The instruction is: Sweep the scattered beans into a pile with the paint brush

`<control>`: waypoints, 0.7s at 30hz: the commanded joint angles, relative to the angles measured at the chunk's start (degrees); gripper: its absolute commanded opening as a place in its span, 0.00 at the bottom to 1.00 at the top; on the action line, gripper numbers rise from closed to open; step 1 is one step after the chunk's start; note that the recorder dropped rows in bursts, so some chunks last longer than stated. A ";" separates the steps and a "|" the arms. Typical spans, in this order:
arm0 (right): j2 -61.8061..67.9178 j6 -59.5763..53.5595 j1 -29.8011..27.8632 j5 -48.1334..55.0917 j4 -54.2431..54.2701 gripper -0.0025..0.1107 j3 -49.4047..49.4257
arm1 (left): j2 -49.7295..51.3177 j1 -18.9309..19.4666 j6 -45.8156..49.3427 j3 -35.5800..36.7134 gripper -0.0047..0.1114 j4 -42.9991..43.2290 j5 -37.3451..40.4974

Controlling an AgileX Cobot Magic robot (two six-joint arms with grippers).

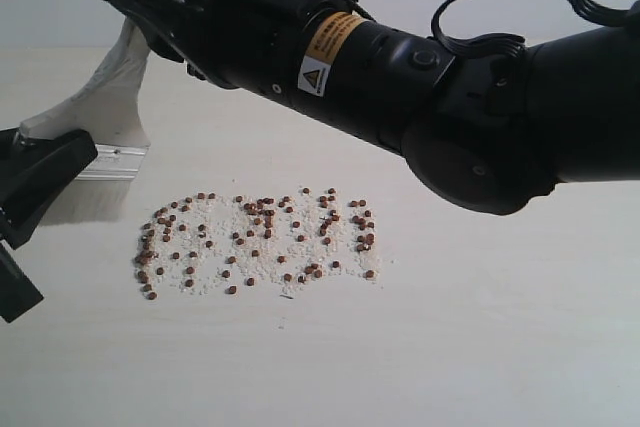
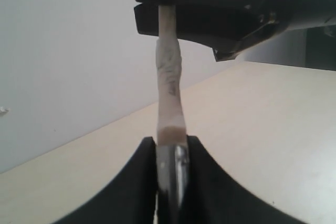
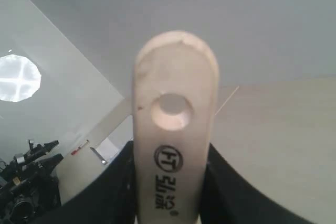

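Observation:
The beans [image 1: 260,242] lie scattered among whitish crumbs in a wide band on the pale table [image 1: 480,347]; no pile is in view. The paint brush [image 1: 112,87] stands tilted to the left of the beans, its silver ferrule [image 1: 118,159] low and its cream handle rising. My left gripper [image 1: 80,155] is opening at the ferrule, and its jaws [image 2: 171,153] let go of both flat sides. My right gripper [image 1: 150,7] reaches across from the right and is shut on the handle's upper end. The handle's hole [image 3: 170,111] shows just past the right gripper [image 3: 170,166].
The right arm [image 1: 420,87] stretches across the top of the exterior view, above and behind the beans. Bare table lies in front of the beans and to their right. A pale wall [image 2: 63,51] stands behind the table.

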 commanded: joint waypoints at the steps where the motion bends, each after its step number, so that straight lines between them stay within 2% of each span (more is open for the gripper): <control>1: -1.19 -2.23 0.09 0.69 -0.15 0.02 -0.44 | -0.13 0.14 -0.18 0.17 0.40 1.17 -3.04; 3: -1.19 -2.53 0.09 0.82 -0.15 0.02 -0.44 | -0.13 0.14 -0.18 0.17 0.44 2.85 -3.33; 6: -1.67 -8.93 0.09 3.29 4.58 0.02 -0.44 | -0.13 0.14 -0.18 0.17 0.45 5.43 -3.33; 11: -9.04 -29.79 -0.13 12.37 15.09 0.02 -0.22 | -3.07 0.14 -1.86 1.31 0.45 5.09 -3.13; 14: -14.45 -40.94 -2.78 20.69 20.87 0.02 -0.22 | -7.94 0.14 -6.23 2.56 0.45 4.29 -3.13; 17: -18.08 -46.08 -5.33 24.69 20.57 0.02 1.38 | -14.30 0.14 -12.76 4.58 0.44 4.29 -3.13; 19: -21.58 -49.33 -7.23 24.83 20.20 0.02 4.26 | -20.08 0.14 -17.11 6.25 0.31 4.29 -2.83; 20: -23.93 -51.50 -8.64 25.57 20.20 0.02 6.44 | -24.66 0.14 -19.62 6.25 0.15 5.16 -1.98; 21: -25.93 -53.05 -9.87 26.41 19.74 0.02 8.37 | -28.87 0.14 -23.14 6.25 0.04 7.46 -0.04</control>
